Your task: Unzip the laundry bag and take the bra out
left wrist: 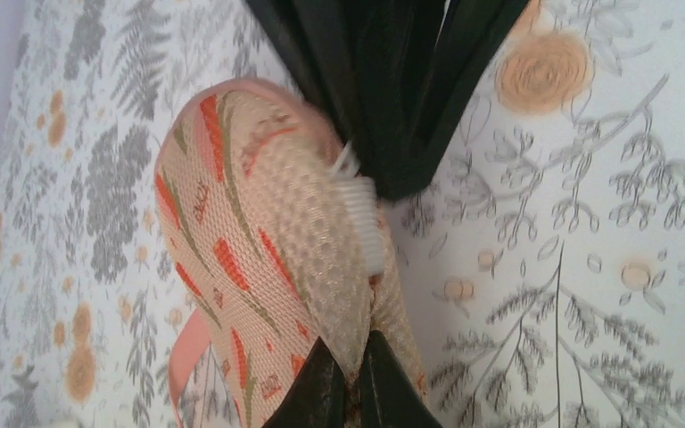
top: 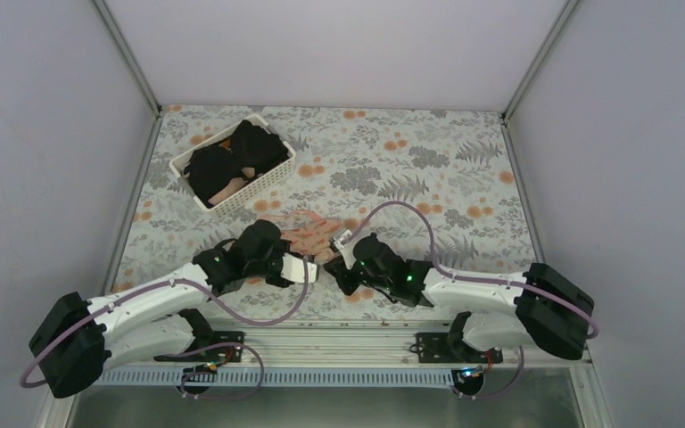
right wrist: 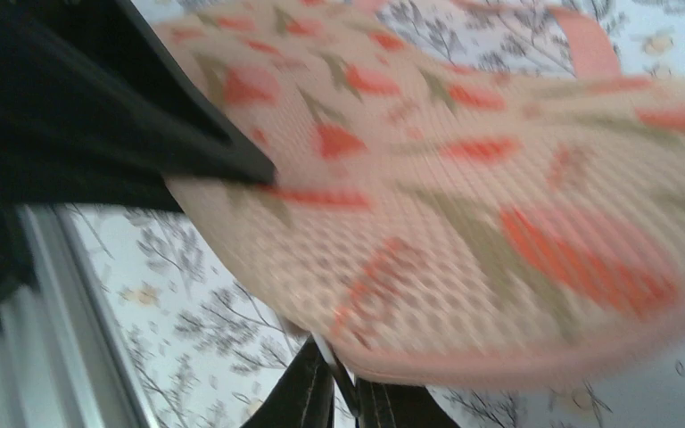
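At six o'clock on the counter the laundry bag is pinched from both sides, left fingers clamped on its rim, right fingers closed on its zip edge, so unzipping looks in hand and wants a steady pull along the seam.

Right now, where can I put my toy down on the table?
Bare table runs from the basket across to the right wall, and the left strip below the basket. Crowded: near middle, where left gripper and right gripper pinch the bag.
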Action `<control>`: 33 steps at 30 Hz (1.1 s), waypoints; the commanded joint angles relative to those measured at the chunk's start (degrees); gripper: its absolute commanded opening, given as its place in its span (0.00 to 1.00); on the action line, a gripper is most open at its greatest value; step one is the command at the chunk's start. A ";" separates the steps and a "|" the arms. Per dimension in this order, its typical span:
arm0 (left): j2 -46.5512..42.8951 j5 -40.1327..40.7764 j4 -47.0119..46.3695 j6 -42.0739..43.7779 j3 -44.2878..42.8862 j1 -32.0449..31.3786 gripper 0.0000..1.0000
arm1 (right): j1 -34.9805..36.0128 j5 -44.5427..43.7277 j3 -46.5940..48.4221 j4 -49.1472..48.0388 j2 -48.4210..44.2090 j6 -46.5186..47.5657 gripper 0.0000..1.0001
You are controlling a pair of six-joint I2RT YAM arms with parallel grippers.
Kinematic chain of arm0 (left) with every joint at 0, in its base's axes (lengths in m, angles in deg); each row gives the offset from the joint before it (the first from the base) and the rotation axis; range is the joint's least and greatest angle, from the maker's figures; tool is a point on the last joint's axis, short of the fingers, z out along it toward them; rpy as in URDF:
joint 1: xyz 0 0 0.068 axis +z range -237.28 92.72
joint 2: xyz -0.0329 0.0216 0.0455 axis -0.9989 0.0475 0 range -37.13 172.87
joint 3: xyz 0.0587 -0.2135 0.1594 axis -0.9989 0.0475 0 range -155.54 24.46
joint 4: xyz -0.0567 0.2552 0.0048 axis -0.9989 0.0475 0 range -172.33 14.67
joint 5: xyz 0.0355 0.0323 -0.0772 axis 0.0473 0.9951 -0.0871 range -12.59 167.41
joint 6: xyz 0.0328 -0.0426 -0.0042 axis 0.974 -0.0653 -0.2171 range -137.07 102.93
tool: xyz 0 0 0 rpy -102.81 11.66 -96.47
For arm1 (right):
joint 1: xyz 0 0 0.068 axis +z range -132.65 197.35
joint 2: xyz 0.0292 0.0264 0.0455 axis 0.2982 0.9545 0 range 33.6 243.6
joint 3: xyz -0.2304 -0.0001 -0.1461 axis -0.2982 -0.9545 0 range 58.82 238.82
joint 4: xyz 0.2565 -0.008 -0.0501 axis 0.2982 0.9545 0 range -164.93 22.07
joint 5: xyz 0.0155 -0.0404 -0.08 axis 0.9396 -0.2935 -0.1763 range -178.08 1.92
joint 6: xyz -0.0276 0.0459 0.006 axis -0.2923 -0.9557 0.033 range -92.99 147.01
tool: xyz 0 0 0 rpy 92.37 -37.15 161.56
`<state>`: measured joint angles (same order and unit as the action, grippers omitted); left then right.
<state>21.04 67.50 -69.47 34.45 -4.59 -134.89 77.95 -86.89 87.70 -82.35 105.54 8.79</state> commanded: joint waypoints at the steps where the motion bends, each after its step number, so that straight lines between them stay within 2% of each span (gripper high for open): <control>1: -1.46 0.60 6.05 2.50 0.09 1.65 0.02 | -1.80 -2.83 0.06 5.53 3.06 1.95 0.09; 5: -0.85 -3.54 6.74 -0.61 -2.42 1.56 0.02 | -1.77 -1.31 2.62 4.26 5.59 3.24 0.04; 8: -0.86 -2.78 6.69 -0.47 -2.20 1.56 0.02 | -1.78 -1.00 3.42 3.22 6.10 3.61 0.06; 14: -1.75 -1.86 6.74 0.49 -0.38 1.56 0.02 | -1.81 0.68 1.28 1.16 4.64 4.25 0.04; 21: -3.06 -4.90 8.92 6.68 -0.26 1.56 0.02 | -8.75 1.27 -2.26 2.33 -0.18 3.36 0.04; 25: -2.96 -7.02 5.95 10.19 0.02 1.56 0.02 | -9.05 3.45 -1.10 2.91 0.52 4.26 0.04; 28: -2.13 -4.43 1.73 8.12 0.50 1.56 0.03 | -8.55 5.57 -0.33 3.09 1.09 4.40 0.04; 29: -2.09 -3.66 0.93 7.34 0.78 1.63 0.16 | -8.17 5.85 -0.32 3.07 1.03 4.42 0.04; 30: -2.28 -3.40 0.73 6.71 1.09 1.63 0.42 | -7.81 6.10 -0.32 3.05 0.87 4.25 0.04; 31: -2.60 -3.88 1.24 6.17 1.16 1.65 0.63 | -7.41 6.49 -0.29 3.06 0.69 4.11 0.04; 32: -2.77 -5.28 2.61 5.30 0.90 1.65 0.75 | -6.94 6.98 -0.28 3.04 0.50 3.81 0.04; 33: -2.93 -7.40 4.32 4.31 0.17 1.60 0.78 | -6.44 7.51 -0.05 3.05 0.34 3.45 0.04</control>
<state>18.83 64.15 -65.51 40.90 -4.09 -133.39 69.79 -82.12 86.41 -79.29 106.19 12.40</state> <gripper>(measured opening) 0.511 0.040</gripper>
